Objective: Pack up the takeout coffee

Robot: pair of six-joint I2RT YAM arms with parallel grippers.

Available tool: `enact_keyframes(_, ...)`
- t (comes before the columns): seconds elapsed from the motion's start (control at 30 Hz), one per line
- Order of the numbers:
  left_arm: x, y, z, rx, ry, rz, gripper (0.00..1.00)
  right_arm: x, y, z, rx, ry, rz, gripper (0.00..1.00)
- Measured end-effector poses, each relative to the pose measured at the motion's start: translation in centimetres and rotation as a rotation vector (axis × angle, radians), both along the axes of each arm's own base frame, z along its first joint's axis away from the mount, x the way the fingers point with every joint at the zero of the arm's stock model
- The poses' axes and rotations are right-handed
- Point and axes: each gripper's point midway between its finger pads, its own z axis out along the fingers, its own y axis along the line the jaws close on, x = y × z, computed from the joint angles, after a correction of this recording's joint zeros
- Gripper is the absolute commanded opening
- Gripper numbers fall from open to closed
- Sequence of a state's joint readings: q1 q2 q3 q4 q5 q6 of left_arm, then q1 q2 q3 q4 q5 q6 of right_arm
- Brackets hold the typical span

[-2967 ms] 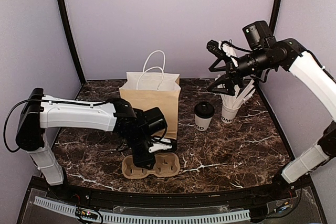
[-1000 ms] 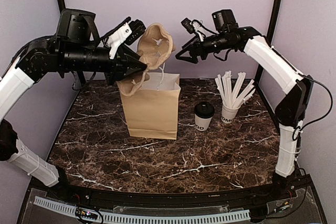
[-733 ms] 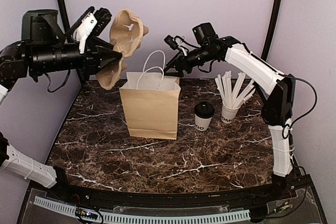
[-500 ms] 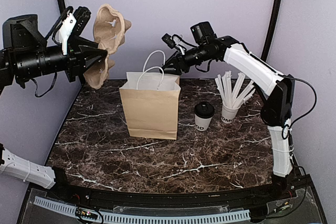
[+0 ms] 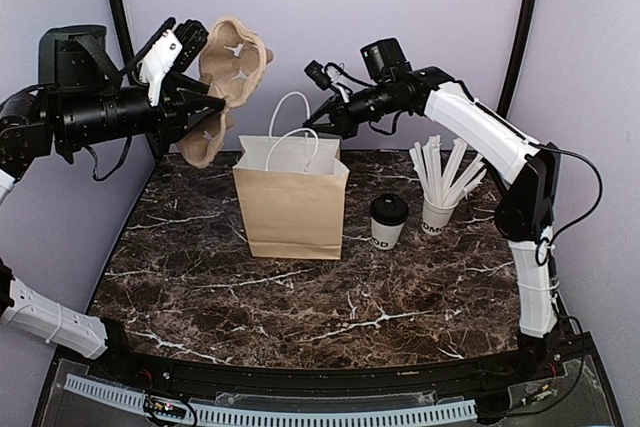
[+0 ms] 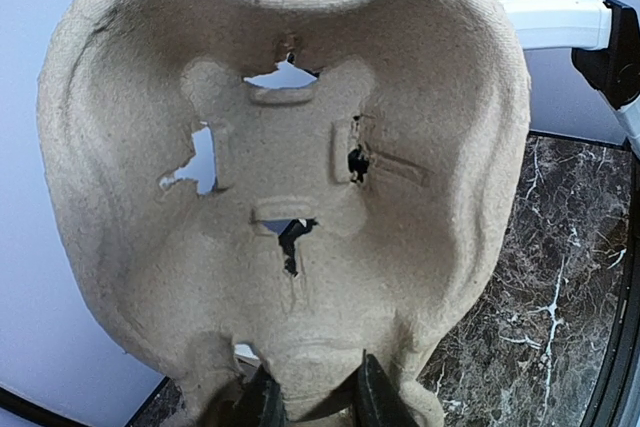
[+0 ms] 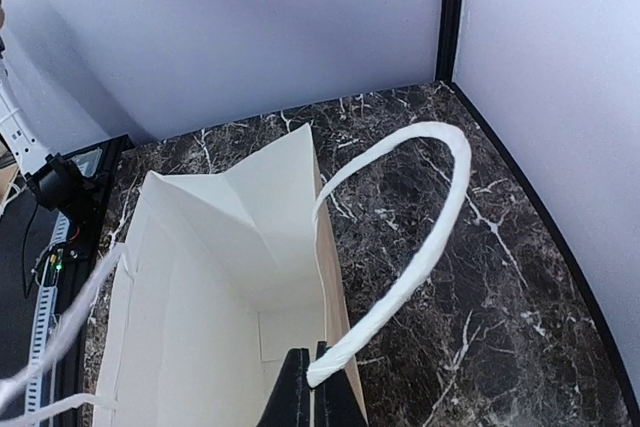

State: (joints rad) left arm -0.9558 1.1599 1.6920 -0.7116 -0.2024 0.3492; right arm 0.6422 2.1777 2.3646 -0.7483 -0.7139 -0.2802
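Note:
The takeout coffee (image 5: pixel 388 221), a white cup with a black lid, stands on the table just right of the brown paper bag (image 5: pixel 292 202). High at the left, my left gripper (image 5: pixel 208 103) is shut on the waist of a pulp cup carrier (image 5: pixel 224 85), held on edge in the air. In the left wrist view the carrier (image 6: pixel 280 147) fills the frame, with the gripper (image 6: pixel 312 395) pinching its lower edge. My right gripper (image 5: pixel 325 121) hovers over the bag's right rim, shut on one white handle (image 7: pixel 440 217) of the open bag (image 7: pixel 200 277).
A second white cup (image 5: pixel 437 211), holding white wrapped straws, stands right of the coffee. The marble table (image 5: pixel 400 297) is bounded by purple walls at the back and sides. The right arm reaches across above the straws.
The right gripper closed on the bag's handle, and the bag shifted slightly right. The left arm, carrier lifted off the table, swung far left and has come back toward the bag.

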Motion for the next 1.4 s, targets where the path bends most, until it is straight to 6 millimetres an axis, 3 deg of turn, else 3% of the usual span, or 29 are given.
enact_keyframes(0.13, 0.2, 0.0, 0.9, -0.013, -0.038, -0.002, 0.21, -1.6, 0.4, 0.5, -0.004, -0.045, 0.043, 0.0)
enact_keyframes(0.3, -0.4, -0.5, 0.8, -0.043, -0.087, -0.056, 0.21, -5.2, 0.2, 2.2, 0.011, -0.069, 0.095, 0.0)
enact_keyframes(0.5, -1.4, -3.5, -0.8, -0.059, -0.116, -0.209, 0.21, -8.3, -0.6, 4.1, 0.049, -0.094, 0.146, 0.0)
enact_keyframes(0.77, -2.4, -7.6, -2.9, -0.088, -0.137, -0.4, 0.22, -8.9, -0.5, 2.1, 0.044, -0.032, 0.169, 0.0)
enact_keyframes(0.97, -2.1, -9.6, -4.6, -0.1, -0.151, -0.459, 0.21, -9.2, -0.4, 0.7, 0.04, 0.016, 0.179, 0.0)
enact_keyframes(1.13, -1.9, -9.9, -5.5, -0.084, -0.173, -0.462, 0.21, -10.0, -0.7, 1.5, 0.062, 0.023, 0.201, 0.0)
enact_keyframes(1.4, -1.8, -8.6, -3.3, -0.105, -0.287, -0.421, 0.21, -11.3, -1.1, 3.3, 0.105, 0.012, 0.242, 0.0)
